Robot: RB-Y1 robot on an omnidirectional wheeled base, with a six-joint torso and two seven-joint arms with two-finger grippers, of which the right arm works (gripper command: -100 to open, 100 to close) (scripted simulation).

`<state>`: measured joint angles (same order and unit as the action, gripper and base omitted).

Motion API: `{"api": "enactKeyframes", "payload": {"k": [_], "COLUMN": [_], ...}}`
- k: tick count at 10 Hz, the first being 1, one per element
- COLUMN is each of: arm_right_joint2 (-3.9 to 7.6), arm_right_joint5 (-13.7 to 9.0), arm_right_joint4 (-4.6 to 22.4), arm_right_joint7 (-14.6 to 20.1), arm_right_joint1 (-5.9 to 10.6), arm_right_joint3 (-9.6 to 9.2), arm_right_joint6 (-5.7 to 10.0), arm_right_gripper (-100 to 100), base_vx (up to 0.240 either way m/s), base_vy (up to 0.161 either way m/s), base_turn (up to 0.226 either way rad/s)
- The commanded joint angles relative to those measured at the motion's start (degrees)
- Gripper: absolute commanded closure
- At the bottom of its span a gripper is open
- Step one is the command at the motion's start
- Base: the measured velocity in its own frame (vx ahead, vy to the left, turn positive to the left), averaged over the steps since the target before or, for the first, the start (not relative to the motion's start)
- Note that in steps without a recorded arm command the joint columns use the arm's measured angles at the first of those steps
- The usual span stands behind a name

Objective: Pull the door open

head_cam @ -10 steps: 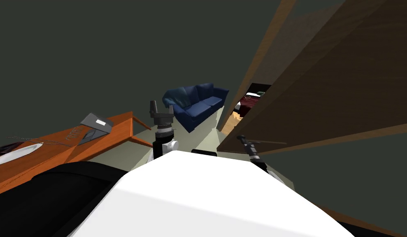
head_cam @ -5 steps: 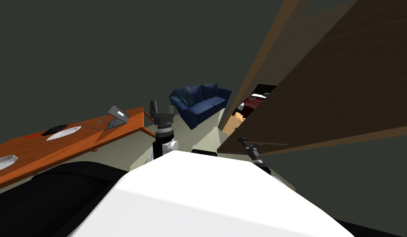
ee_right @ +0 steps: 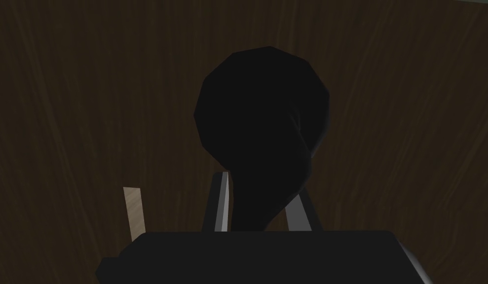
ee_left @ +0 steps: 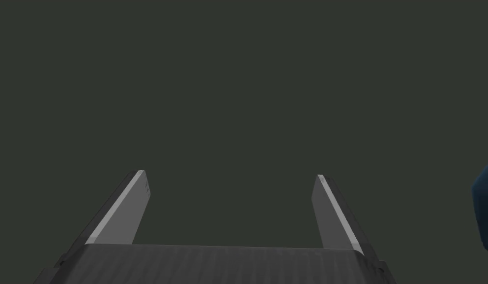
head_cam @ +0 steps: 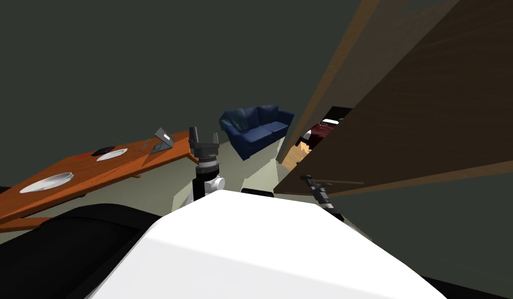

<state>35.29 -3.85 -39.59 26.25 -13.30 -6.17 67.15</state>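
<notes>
You're in a home: a blue sofa (head_cam: 258, 127) stands far ahead; a wooden table (head_cam: 120, 167) with plates (head_cam: 47, 182) sits left; a bed (head_cam: 317, 130) lies beyond the door (head_cam: 431, 119), right.

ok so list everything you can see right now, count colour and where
door: 1, dark brown wood, to my right, partly open
door handle: 1, black, on the door's face
door frame: 1, lighter brown, beyond the door's edge
dark red furniture: 1, seen through the door gap
sofa: 1, dark blue, ahead, past the table
table: 1, orange-brown, to my left
plates: 2, white, on the table
slanted panel: 1, grey, at the table's far end
flat item: 1, black, beside the farther plate
left gripper: 1, open, raised ahead, holding nothing
right gripper: 1, shut on the door handle
</notes>
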Motion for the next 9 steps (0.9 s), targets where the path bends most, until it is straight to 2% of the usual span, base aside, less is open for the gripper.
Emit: {"api": "enactKeyframes", "payload": {"k": [1, 8, 9], "arm_right_joint2": [0.33, 1.42, 1.01], "arm_right_joint5": [-0.04, -0.26, -0.14], "arm_right_joint4": [0.53, 3.14, 2.19], "arm_right_joint7": [0.07, 0.59, 0.48], "arm_right_joint1": [-0.36, -1.01, -1.25], "arm_right_joint3": [-0.15, -0.81, -0.96], "arm_right_joint6": [1.06, 5.11, 4.40], "arm_right_gripper": [100, 100, 100], "base_vx": [-0.198, -0.184, -0.093], "base_vy": [-0.074, -0.076, -0.017], "base_turn": [0.151, 0.146, 0.032]}}
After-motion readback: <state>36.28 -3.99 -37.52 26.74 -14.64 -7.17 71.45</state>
